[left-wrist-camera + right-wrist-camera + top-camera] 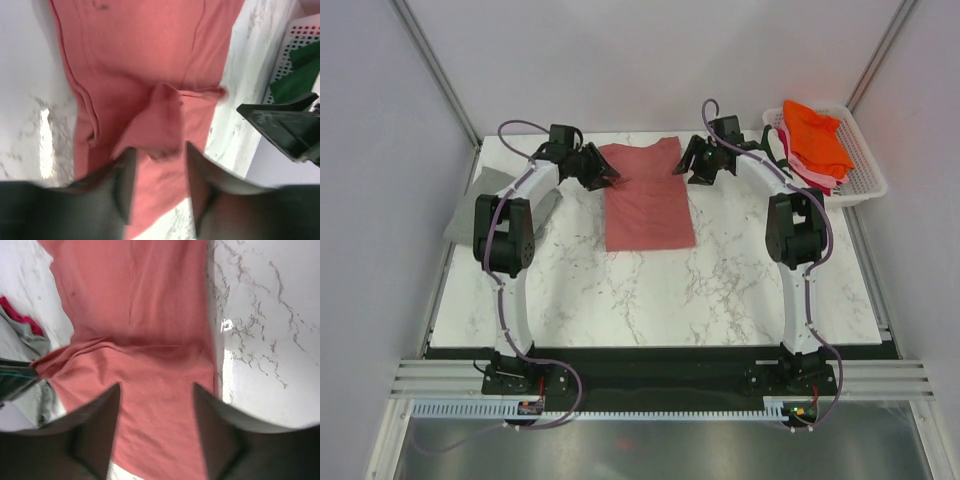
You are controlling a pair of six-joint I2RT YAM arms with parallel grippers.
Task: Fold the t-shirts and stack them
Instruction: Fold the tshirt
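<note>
A dusty salmon-pink t-shirt (pixel 650 200) lies partly folded as a long strip on the marble table (pixel 720 290), at the far middle. My left gripper (pixel 603 175) is over its far left edge, jaws open, with a raised flap of the pink shirt (pixel 160 115) between the fingers (pixel 125 175). My right gripper (pixel 686 166) is open above the shirt's right edge, fingers (pixel 100 415) apart over flat cloth (pixel 150 340). A folded grey t-shirt (pixel 480 205) lies at the table's left edge.
A white slatted basket (pixel 865 175) at the far right holds orange (pixel 817 135) and pink tees, with a dark green one (pixel 295 75) showing in the left wrist view. White walls enclose the table on three sides.
</note>
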